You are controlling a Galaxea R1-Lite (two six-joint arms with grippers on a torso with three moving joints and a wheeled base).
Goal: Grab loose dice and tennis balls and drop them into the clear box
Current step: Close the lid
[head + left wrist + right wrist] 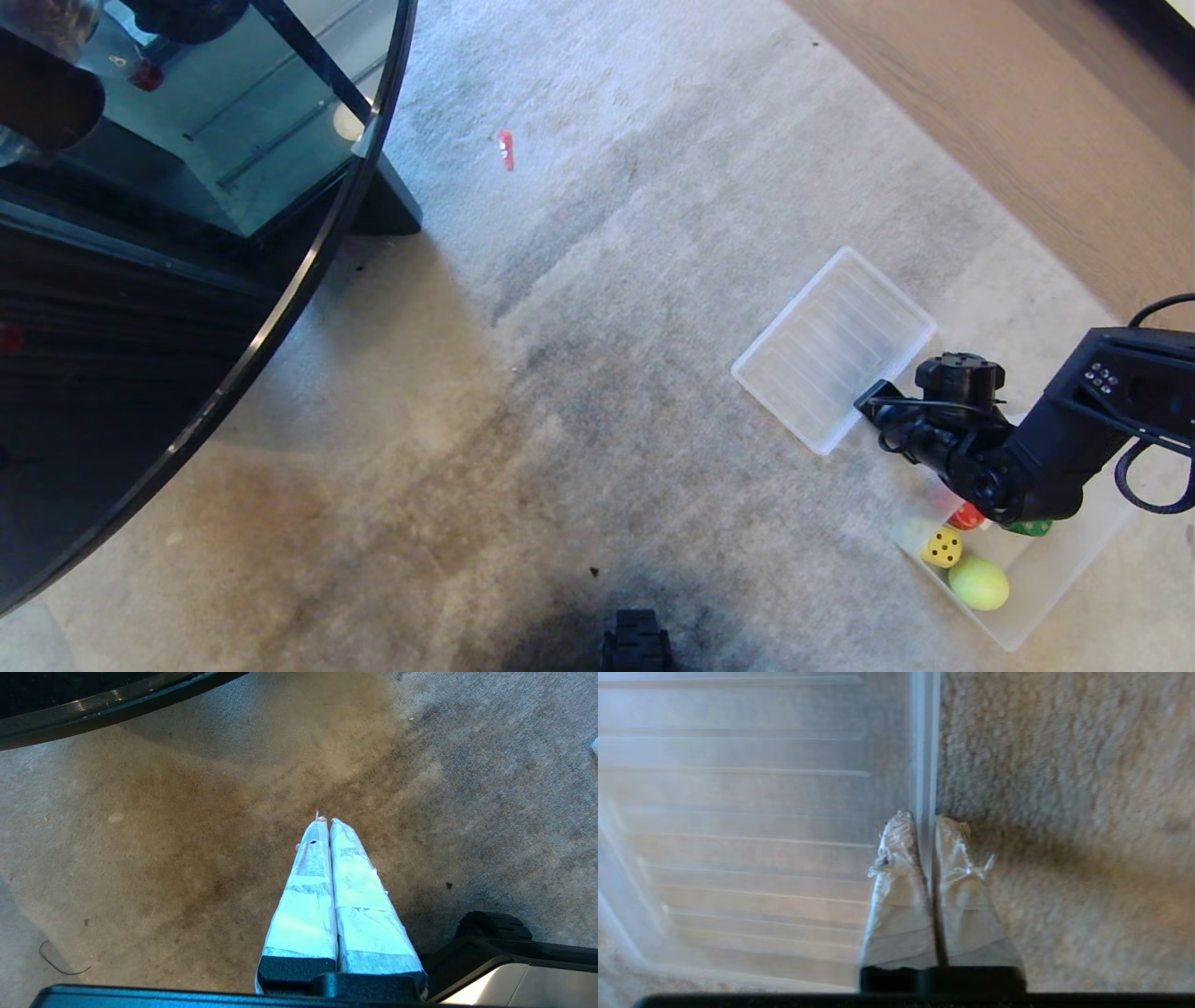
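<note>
Clear box (1055, 569) sits nearest you — yellow die (942, 548) and tennis ball (978, 582) inside. Right gripper (926, 820) is pinched onto the long rim of the ridged lid (831, 345) just beyond. Left gripper (325, 822) — closed, empty, parked over carpet.

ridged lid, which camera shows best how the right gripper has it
Right wrist view: the right gripper is shut on the ridged lid rim. Head view shows the whole lid, grip hidden. Left wrist view shows just a tip of the lid.
</note>
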